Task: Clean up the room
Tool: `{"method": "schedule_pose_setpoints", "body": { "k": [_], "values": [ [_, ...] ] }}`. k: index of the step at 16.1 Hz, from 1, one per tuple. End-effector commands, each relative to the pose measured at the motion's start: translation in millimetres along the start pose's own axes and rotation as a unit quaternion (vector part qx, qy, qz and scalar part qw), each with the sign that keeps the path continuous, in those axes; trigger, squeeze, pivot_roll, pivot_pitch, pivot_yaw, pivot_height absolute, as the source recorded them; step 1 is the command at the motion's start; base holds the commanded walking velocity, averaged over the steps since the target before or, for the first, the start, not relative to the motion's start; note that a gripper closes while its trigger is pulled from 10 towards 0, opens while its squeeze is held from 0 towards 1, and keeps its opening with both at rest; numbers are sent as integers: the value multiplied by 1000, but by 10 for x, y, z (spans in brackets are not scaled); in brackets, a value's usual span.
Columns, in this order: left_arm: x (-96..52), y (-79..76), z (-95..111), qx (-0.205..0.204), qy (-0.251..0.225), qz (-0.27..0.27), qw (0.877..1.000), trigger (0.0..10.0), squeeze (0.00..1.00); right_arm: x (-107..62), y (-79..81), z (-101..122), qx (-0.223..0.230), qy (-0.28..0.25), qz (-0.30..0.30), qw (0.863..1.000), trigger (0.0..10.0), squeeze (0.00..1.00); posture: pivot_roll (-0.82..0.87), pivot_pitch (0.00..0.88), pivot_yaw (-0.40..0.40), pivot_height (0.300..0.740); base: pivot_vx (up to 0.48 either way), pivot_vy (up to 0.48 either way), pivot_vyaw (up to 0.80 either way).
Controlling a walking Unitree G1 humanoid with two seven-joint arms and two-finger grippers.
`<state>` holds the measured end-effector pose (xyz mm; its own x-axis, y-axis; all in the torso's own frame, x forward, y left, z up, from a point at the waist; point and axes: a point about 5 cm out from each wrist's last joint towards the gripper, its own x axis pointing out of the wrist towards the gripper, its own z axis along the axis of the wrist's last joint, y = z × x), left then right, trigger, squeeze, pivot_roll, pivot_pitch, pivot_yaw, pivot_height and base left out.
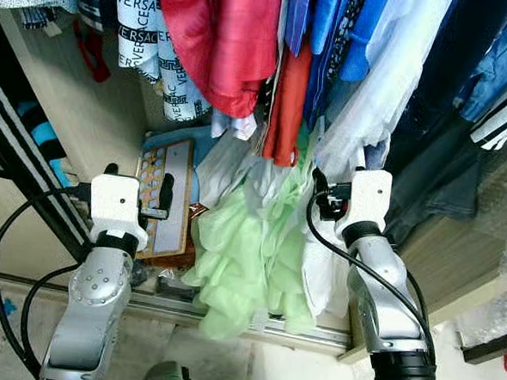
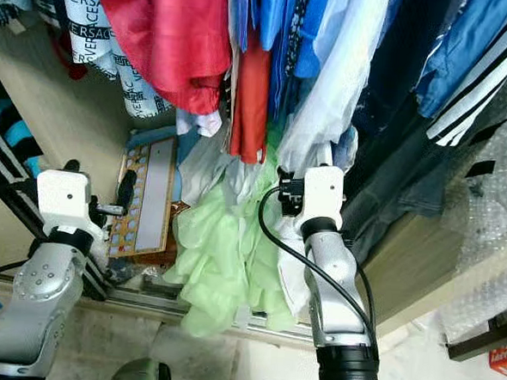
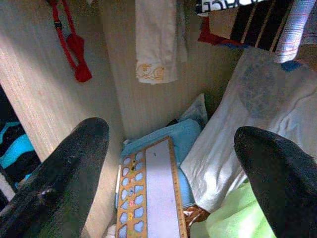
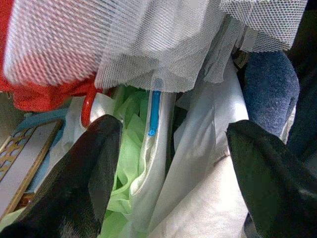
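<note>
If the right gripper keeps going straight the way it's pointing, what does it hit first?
Most likely the white garment hanging between the open fingers of the right gripper, beside the light green dress; depth is hard to judge.

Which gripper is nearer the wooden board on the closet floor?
Left. The left gripper is in front of and above the wooden board; the right gripper is off beside it, among hanging clothes.
</note>
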<state>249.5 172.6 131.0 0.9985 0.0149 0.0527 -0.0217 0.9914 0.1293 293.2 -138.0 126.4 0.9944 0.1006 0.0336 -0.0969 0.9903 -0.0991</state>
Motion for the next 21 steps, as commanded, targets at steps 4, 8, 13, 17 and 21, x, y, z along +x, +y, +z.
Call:
{"method": "schedule_pose_setpoints", "body": {
  "k": [4,8,13,17,21],
  "values": [
    [-144,52,-125,-13,30,21,999,10000,0,-180,-83,-56,-7,24,-14,1000,10000,0,-52,0,-41,740,0,0,200],
    [-153,6,-101,12,22,6,1000,10000,0,-206,-62,-59,-18,28,0,999,10000,0,-60,0,-42,740,0,0,800],
    [-63,-23,-84,7,16,-8,1000,10000,0,-134,-78,-30,-19,22,-8,1000,10000,0,-71,0,-27,740,0,0,800],
    [-17,-12,-42,9,7,8,1000,10000,0,-109,-58,-61,-15,21,-13,1000,10000,0,-69,0,-19,740,0,0,800],
    [-35,-24,-84,21,7,35,999,10000,0,-63,28,-108,-13,23,6,1000,10000,0,-58,0,-14,740,0,0,600]
  ]
}}
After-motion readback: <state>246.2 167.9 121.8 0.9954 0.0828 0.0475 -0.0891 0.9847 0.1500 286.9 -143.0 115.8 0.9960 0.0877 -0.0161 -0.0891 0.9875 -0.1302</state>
